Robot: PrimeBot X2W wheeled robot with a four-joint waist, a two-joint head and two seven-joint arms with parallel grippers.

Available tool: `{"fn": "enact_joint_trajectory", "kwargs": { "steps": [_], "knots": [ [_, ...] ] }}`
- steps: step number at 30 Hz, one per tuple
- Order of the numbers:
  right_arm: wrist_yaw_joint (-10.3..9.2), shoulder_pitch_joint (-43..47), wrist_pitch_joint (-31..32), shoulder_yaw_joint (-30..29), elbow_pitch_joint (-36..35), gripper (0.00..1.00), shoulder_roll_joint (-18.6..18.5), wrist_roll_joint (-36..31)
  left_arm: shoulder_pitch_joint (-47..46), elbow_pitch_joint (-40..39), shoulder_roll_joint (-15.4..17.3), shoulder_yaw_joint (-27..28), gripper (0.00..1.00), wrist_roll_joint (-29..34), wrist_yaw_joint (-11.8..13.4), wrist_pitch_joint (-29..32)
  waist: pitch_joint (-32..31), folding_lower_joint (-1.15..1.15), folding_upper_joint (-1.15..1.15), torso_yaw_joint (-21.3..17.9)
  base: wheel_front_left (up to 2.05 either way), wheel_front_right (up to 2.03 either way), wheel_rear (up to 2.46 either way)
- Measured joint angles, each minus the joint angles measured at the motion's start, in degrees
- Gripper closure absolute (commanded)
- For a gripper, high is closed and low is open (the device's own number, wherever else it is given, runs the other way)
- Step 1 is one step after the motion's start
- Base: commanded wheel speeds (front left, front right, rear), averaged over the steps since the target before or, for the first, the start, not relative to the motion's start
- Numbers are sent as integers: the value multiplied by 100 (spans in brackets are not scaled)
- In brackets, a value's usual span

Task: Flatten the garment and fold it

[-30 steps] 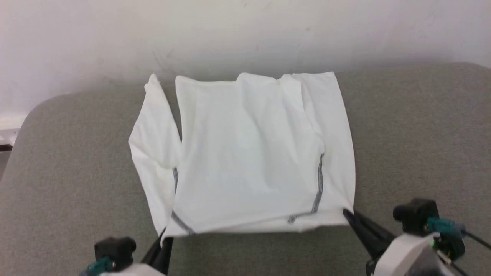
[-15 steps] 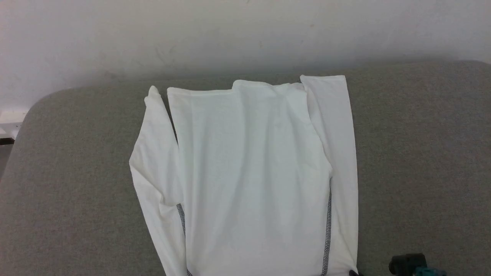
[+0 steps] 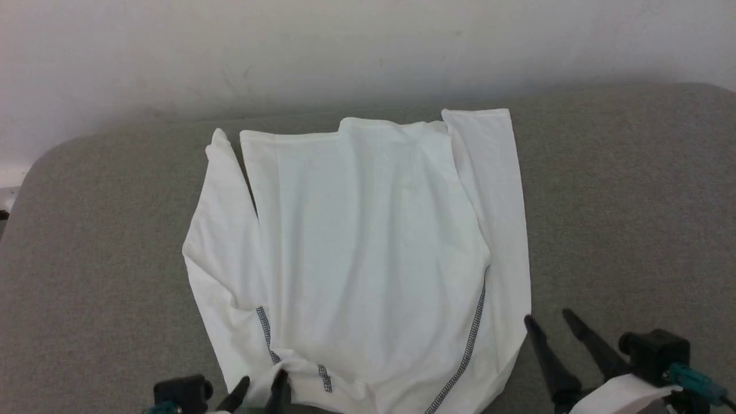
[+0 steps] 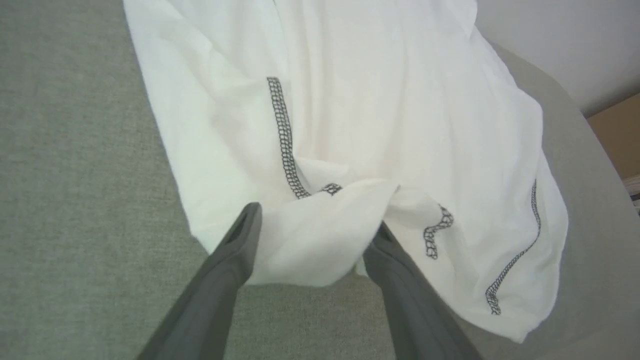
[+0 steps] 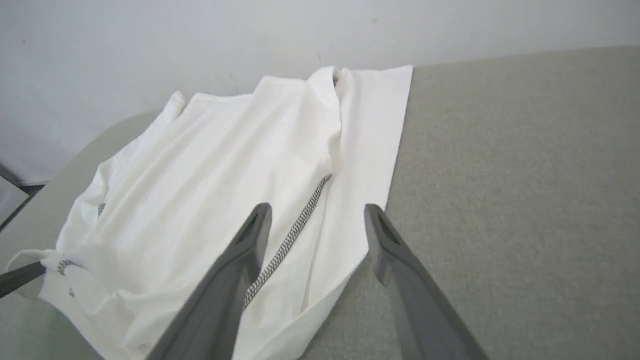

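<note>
Two hands, both spread wide, neither clamped on anything.

- Left hand (image 3: 263, 378): bottom edge of the head view, lower left. In the left wrist view a puffed fold of the garment (image 3: 374, 230) sits loose in the gap between its fingers. The cloth lies against the inner side of the finger on the right of that view, and the other fingertip sits at the cloth's edge. No pinch.
- Right hand (image 3: 547, 315): lower right of the head view, fingertips just beside the garment's lower right corner, above bare desk (image 3: 632, 201). In the right wrist view one finger lines up over the cloth near a stitch line and the other over the grey surface. Cannot tell whether either tip touches.

Garment:
- White, thin fabric, lying in the centre of the head view on the grey fabric-covered desk.
- Hem end is toward the pale wall (image 3: 345, 46) at the top of the frame, neck end toward the bottom edge.
- A sleeve runs down each side of the body panel. The right one is a straight strip; the left one is angled outward at mid-height.
- Dark zigzag stitching (image 3: 468, 345) shows in two lines low on the body, one at each side, with a short piece more at the lower left.
- The upper and middle parts lie fairly flat, with soft lengthwise creases.
- The neck end is rumpled, bunched most at the lower left by the left hand, with its edge curling at the lower right.
</note>
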Motion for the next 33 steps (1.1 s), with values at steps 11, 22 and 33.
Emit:
{"fn": "enact_joint_trajectory", "kwargs": {
  "steps": [11, 22, 33],
  "knots": [
    [0, -435, -205, -357, -1077, 0, 242, -382, -1438, -938, 732, 816, 0, 154, 63, 70, 308, 0, 0, -74, 0, 0, 0],
    [0, -1216, -240, -281, -1382, 0, 287, -434, -4714, 1173, 1225, 1104, 0, 87, -389, 266, 1295, 2, 0, -234, 0, 0, 0],
    [0, -1684, -475, 42, -1209, 0, 293, -470, -6807, 3457, 1801, 695, 0, -15, -866, 1982, 2166, 1, 0, -655, 0, 0, 0]
  ]
}}
